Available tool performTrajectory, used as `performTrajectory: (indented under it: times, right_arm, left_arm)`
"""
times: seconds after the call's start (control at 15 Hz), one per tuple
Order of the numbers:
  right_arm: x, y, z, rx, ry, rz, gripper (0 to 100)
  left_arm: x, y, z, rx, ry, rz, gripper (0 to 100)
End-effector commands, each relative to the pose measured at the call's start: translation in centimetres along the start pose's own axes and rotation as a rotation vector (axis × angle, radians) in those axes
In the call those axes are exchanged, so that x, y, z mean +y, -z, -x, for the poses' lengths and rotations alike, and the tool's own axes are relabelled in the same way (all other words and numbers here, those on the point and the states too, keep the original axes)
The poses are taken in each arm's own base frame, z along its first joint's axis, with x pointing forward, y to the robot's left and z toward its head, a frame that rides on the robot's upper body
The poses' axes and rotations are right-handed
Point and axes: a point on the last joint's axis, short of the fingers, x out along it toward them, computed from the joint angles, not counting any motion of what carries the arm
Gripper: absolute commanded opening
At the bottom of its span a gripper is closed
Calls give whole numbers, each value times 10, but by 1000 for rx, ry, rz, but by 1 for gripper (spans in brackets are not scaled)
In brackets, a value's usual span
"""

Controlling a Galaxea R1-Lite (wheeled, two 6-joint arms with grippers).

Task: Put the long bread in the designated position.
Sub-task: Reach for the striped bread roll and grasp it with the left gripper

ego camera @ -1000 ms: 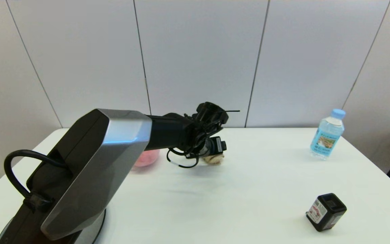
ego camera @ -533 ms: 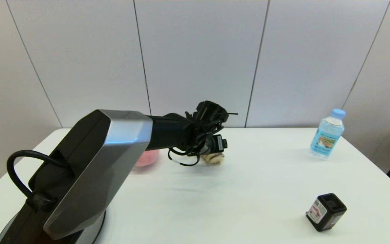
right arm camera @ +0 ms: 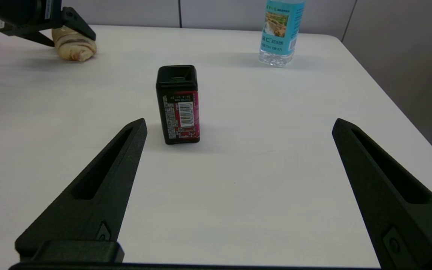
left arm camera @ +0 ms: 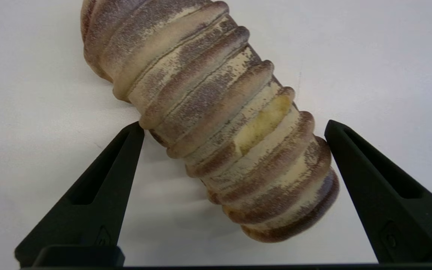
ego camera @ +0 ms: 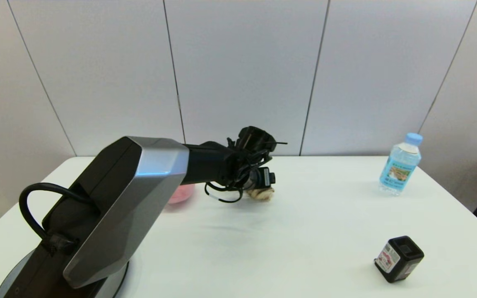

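Head view: the left hand is seen lowered at the long bread, which lies on the white tabletop beside a pink plush peach.

Left wrist view: the fingers are spread wide, straddling the loaf without clamping it.

Right wrist view: the right hand is held open above the tabletop, near a black box.

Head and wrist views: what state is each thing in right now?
long bread: lying on the table, between open fingers, not gripped
left gripper: open, straddling the bread
right gripper: open, empty
water bottle: upright, capped
black box: upright
pink plush peach: mostly hidden behind arm
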Motion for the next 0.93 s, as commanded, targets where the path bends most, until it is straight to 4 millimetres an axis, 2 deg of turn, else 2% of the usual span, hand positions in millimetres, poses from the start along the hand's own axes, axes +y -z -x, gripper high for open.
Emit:
performTrajectory:
  times: [0.07, 0.93]
  right_arm:
    - [0, 0, 0, 2, -1, 0, 100]
    - [0, 0, 0, 2, -1, 0, 100]
  left_arm:
    - [2, 2, -2, 7, -9, -12, 100]
    - [4, -1, -2, 3, -10, -31, 100]
